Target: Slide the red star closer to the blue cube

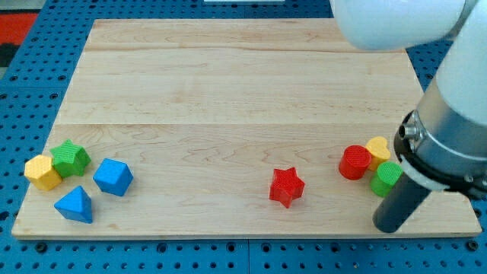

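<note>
Board (243, 84) fills most of view. Arm (449, 152) over bottom-right corner; my tip (389, 225) near bottom edge, just below green cylinder (386, 178); no jaws, just a rod. Red star (287, 187) bottom edge, right of centre. Blue cube (113, 176) nr bottom-left corner, well apart from star.

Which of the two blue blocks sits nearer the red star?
The blue cube, right of the green star. The blue triangle block lies lower and further toward the view's left, so it is farther from the red star.
</note>
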You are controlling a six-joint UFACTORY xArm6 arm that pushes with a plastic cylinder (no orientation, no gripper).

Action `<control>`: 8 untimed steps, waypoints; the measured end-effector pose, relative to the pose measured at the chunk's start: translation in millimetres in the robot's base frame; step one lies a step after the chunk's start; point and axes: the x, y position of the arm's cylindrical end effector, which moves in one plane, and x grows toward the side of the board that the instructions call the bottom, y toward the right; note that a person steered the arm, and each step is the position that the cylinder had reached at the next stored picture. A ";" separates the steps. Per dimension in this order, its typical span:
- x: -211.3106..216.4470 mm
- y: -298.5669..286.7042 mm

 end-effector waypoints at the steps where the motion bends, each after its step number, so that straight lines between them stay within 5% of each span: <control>1: -31.9 -11.0; 4: -34.7 -144.9; 8: -68.1 -181.7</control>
